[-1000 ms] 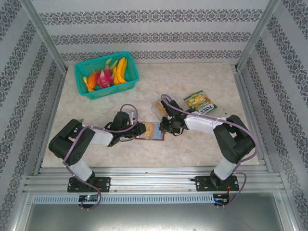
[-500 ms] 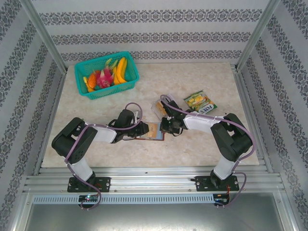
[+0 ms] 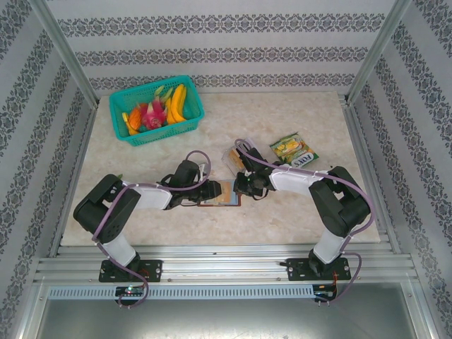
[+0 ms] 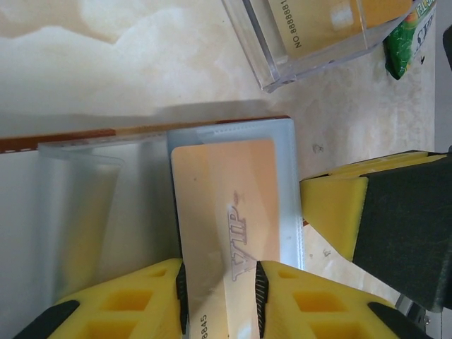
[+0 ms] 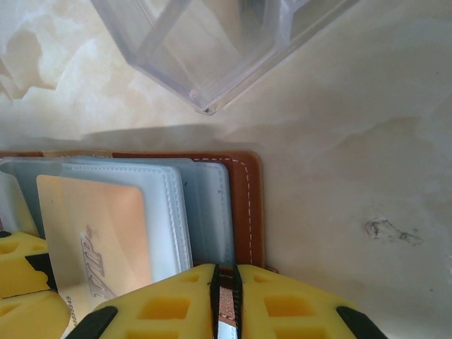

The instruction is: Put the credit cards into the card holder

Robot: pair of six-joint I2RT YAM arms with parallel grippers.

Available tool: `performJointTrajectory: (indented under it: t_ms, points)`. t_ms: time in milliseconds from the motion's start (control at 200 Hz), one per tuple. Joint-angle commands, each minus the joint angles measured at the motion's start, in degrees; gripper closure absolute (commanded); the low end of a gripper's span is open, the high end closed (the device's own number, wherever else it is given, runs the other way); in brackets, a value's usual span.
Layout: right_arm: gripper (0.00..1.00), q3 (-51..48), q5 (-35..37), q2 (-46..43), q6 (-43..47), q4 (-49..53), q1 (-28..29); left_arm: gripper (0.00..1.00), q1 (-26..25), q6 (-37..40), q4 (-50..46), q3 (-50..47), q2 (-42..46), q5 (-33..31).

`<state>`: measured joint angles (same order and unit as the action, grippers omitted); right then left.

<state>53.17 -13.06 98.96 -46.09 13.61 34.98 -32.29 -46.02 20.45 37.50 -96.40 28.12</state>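
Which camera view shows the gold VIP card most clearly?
Left wrist: the VIP card is large, lettering readable, lying partly inside a card holder sleeve. Right wrist shows the card smaller, at the edge. The top external view shows a tiny pale patch.

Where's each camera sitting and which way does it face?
Top: above, behind the bases, looking down on the table; left arm and right arm show.
Left wrist: on the left arm, facing the card and card holder; left end effector shows.
Right wrist: on the right arm, facing the card holder's edge; right end effector shows.
Both wrists share card, card holder, clear box.
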Motion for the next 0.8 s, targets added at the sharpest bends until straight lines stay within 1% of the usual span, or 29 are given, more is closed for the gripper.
performJointTrajectory:
  t_ms: [0,135,350,450,564,679,794]
  points:
    - [0.84,-1.23,-0.33,1.95,-0.19,0.17,-0.04,0.66,-1.27,1.84,-2.13,2.56,-1.41,2.34]
    - [0.83,-1.46,-0.72,1.9,-0.41,-0.41,-0.01,0.65,-1.88,2.39,-1.72,4.15,-2.62,5.12]
    - [0.83,-1.55,-0.9,1.88,-0.5,-0.61,0.0,0.63,-3.03,3.53,-2.99,6.6,-4.54,7.28]
    - [0.83,-1.49,-0.81,1.68,-0.51,-0.64,-0.06,0.62,-2.95,3.02,-4.03,6.31,-4.25,5.27]
    - [0.83,-1.46,-0.35,0.77,-0.43,-0.07,-0.1,0.62,-3.02,2.21,-5.8,4.99,-1.61,-0.05]
    - [0.79,-1.4,1.07,-1.93,0.06,1.34,-0.45,0.58,-3.0,1.67,-8.64,3.51,2.57,-5.7]
    - [0.78,-1.01,1.5,-5.45,1.59,2.5,-1.29,0.5,-2.95,1.45,-10.7,2.08,7.04,-9.65]
